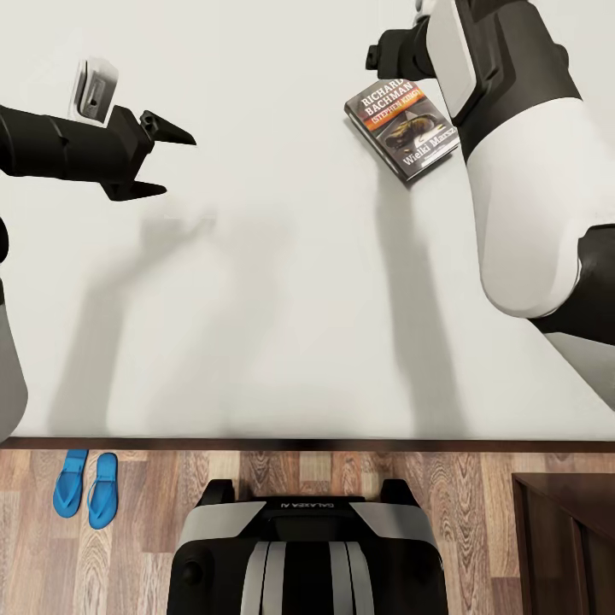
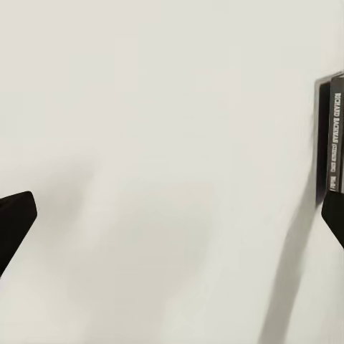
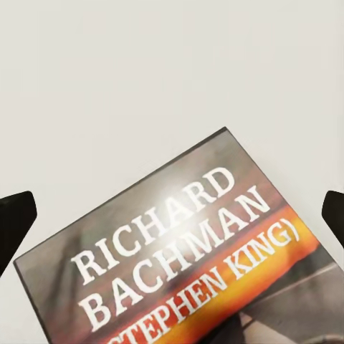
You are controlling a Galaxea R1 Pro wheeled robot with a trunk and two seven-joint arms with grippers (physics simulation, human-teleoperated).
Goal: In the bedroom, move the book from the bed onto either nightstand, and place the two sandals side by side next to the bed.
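Note:
The book [image 1: 403, 130] lies flat on the bed's pale mattress [image 1: 282, 299] at the far right, cover up with white "RICHARD BACHMAN" lettering. My right gripper [image 3: 172, 222] hangs open just above the book [image 3: 193, 265], one fingertip on either side of the cover. My right arm [image 1: 512, 171] reaches over the book's right edge. Open and holding nothing, my left gripper [image 1: 166, 158] hovers over the mattress at the far left; its wrist view shows the book's spine [image 2: 335, 136] beyond one fingertip. The two sandals [image 1: 85, 487], bright blue, lie side by side on the floor beside the bed frame [image 1: 307, 444].
The corner of a dark brown nightstand [image 1: 564, 530] stands on the wood-plank floor [image 1: 154, 521] at the lower right, beside the bed. My own base [image 1: 307, 555] is a short gap back from the bed's edge.

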